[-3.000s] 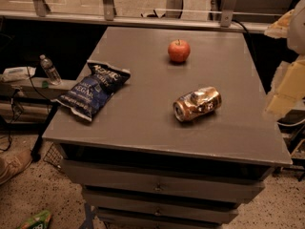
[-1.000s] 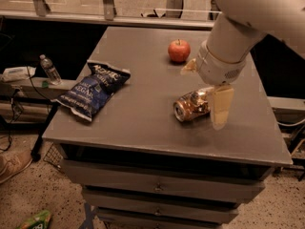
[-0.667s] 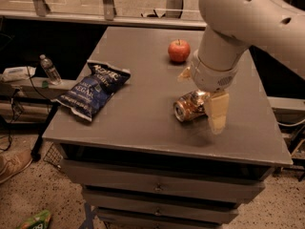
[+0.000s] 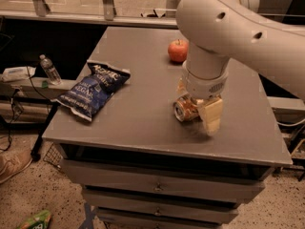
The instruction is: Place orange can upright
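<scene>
The orange can (image 4: 185, 110) lies on its side on the grey table (image 4: 138, 128), right of centre, with its silver top facing the front left. My gripper (image 4: 196, 104) has come down over it from above on the big white arm. Its fingers are open and straddle the can. One cream finger (image 4: 211, 119) stands at the can's front right, and the other (image 4: 181, 87) is behind it at the far side. The wrist hides most of the can's body.
A red apple (image 4: 177, 50) sits behind the gripper at the back of the table. A blue chip bag (image 4: 93, 89) lies on the left half. A water bottle (image 4: 49, 69) stands on a ledge at left. Drawers are below the table's front edge.
The arm entered from the right and came down over the can. In the last second it moved slightly left and lower, so the fingers now sit on either side of the can.
</scene>
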Controlling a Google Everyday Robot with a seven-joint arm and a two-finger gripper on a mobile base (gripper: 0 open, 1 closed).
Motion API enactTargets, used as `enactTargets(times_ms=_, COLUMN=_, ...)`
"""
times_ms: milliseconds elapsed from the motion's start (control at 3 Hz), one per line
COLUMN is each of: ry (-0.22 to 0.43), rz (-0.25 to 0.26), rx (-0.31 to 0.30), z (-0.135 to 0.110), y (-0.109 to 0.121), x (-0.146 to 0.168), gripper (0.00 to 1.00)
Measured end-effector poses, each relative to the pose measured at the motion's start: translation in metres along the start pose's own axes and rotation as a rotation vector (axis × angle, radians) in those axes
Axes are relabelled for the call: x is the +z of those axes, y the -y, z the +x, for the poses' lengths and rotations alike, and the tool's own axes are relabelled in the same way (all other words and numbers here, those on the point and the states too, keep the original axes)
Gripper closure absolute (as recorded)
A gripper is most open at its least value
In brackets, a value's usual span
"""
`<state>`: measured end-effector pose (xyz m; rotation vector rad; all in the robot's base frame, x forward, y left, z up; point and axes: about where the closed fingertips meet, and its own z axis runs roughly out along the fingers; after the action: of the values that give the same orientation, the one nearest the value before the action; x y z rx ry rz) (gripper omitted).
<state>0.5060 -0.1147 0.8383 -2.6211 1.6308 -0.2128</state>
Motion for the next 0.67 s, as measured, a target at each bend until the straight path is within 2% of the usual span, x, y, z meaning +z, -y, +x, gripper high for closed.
enactTargets(times_ms=333, ry=-0.02, rz=-0.017, rx=-0.026, z=-0.004, y=-0.0009, x=0.0014, gripper=0.42)
enactTargets(times_ms=667, ry=0.002, rz=-0.028, rx=-0.027, z=-0.0057, y=0.0001, x=0.0003, gripper=0.65)
